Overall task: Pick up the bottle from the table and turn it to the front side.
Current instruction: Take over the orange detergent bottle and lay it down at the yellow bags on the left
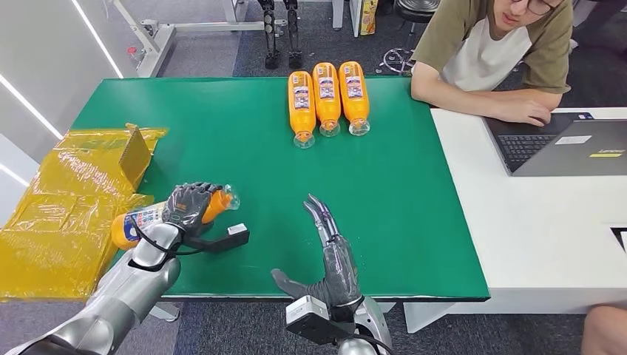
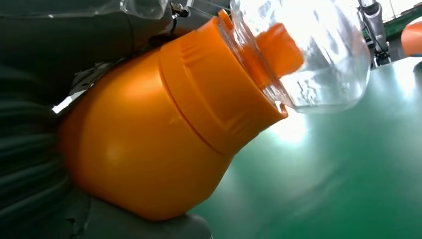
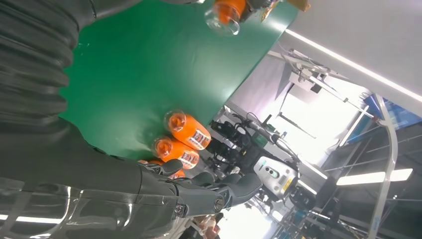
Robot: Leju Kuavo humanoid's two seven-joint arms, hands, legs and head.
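Note:
My left hand (image 1: 188, 207) grips an orange bottle (image 1: 140, 220) near the green table's (image 1: 244, 148) front left edge. The bottle lies sideways, its clear cap (image 1: 231, 197) pointing right and its labelled part toward the left. In the left wrist view the orange bottle (image 2: 149, 144) and its clear cap (image 2: 318, 55) sit just above the green surface. My right hand (image 1: 329, 248) is open at the front middle of the table, fingers stretched forward, holding nothing. The held bottle's cap (image 3: 222, 15) also shows in the right wrist view.
Three more orange bottles (image 1: 327, 96) lie side by side at the table's far edge, caps toward me. Yellow plastic wrapping with cardboard (image 1: 74, 200) covers the left end. A person (image 1: 495, 52) leans on the adjoining white table (image 1: 532, 222) by a laptop (image 1: 562, 144).

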